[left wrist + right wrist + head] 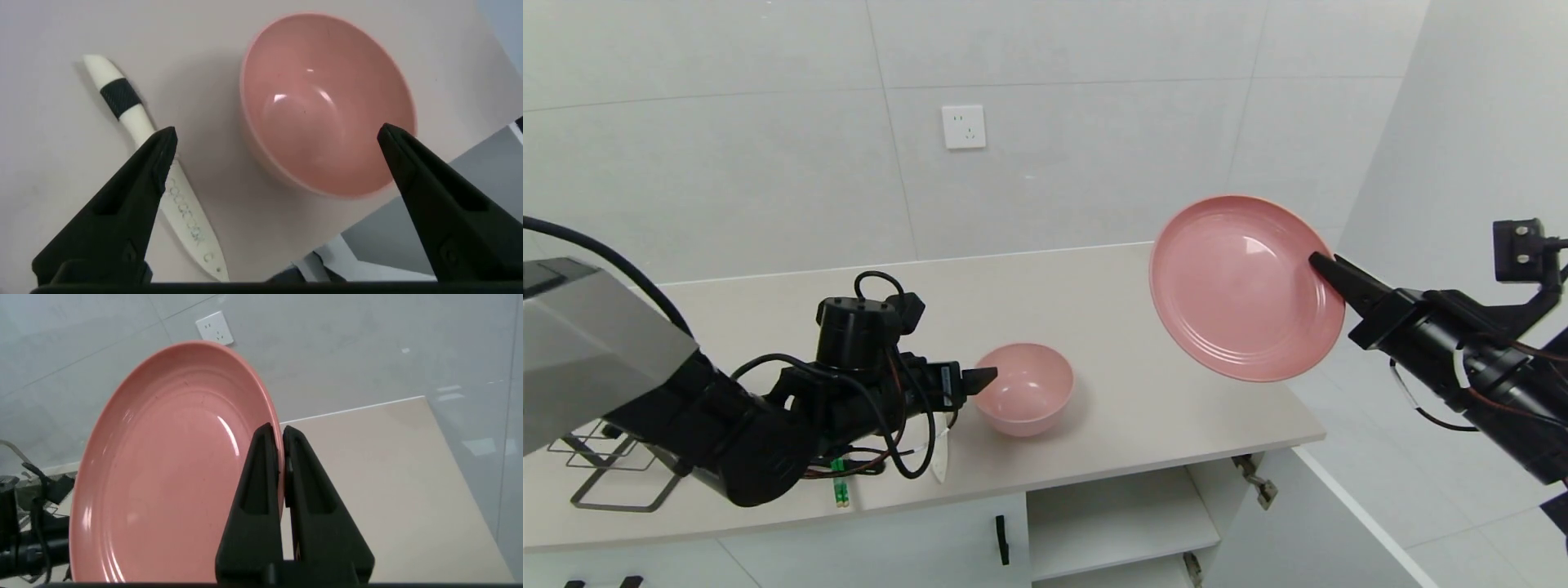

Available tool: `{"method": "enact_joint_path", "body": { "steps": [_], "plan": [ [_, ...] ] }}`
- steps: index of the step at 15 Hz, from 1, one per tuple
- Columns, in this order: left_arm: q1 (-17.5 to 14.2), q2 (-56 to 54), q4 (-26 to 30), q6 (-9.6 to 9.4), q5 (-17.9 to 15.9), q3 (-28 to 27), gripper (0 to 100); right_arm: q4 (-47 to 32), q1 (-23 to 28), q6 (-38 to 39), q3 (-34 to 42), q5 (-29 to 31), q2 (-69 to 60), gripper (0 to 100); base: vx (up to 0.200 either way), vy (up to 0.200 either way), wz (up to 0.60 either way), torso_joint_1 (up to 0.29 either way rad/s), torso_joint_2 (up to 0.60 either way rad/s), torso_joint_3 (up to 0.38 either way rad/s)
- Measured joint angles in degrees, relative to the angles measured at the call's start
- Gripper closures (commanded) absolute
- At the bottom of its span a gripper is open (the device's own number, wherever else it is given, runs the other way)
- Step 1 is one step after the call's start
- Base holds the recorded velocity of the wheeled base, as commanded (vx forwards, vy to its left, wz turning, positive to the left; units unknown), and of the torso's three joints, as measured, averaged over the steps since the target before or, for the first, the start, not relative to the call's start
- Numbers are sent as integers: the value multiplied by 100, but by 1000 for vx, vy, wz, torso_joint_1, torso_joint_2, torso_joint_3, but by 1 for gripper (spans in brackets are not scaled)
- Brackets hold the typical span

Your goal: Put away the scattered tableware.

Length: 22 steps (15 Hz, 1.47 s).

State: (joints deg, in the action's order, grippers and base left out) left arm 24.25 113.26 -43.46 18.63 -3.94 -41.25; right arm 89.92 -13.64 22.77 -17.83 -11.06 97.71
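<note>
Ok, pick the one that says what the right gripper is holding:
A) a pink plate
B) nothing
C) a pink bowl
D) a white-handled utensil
A: the right gripper is shut on the rim of the pink plate, holding it tilted in the air, while the pink bowl sits on the counter.

Pale table [1143, 327] runs along a grey tiled wall [727, 122]. White socket [964, 126] on the wall, above table's back edge. Dark wire rack [613, 474] sits on table's left end, nr the front. Under table: white cupboard, rt door [1327, 531] swung open w/ shelves [1119, 523] showing; black handle [1002, 539] on the shut door beside them.
</note>
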Motion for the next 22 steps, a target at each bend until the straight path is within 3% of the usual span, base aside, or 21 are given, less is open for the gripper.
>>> {"method": "enact_joint_path", "body": {
  "steps": [3, 6, 21, 22],
  "plan": [
    [4, 493, -484, 50, 6, -111, 0, 0, 0, 0, 4, 0, 0, 100, 0, 0, 0, 0, 0, 0],
    [11, 696, -496, 200, 0, -223, 0, 2, 4, 0, 9, 2, 2, 100, 0, 0, 0, 0, 0, 0],
    [44, 1496, -490, 201, 11, -795, 0, 2, -2, -160, 32, 0, 33, 100, 0, 0, 0, 0, 0, 0],
    [72, 1535, -488, 211, 9, -797, 100, 2, -2, -160, 32, 0, 30, 100, 0, 0, 0, 0, 0, 0]
  ]
}}
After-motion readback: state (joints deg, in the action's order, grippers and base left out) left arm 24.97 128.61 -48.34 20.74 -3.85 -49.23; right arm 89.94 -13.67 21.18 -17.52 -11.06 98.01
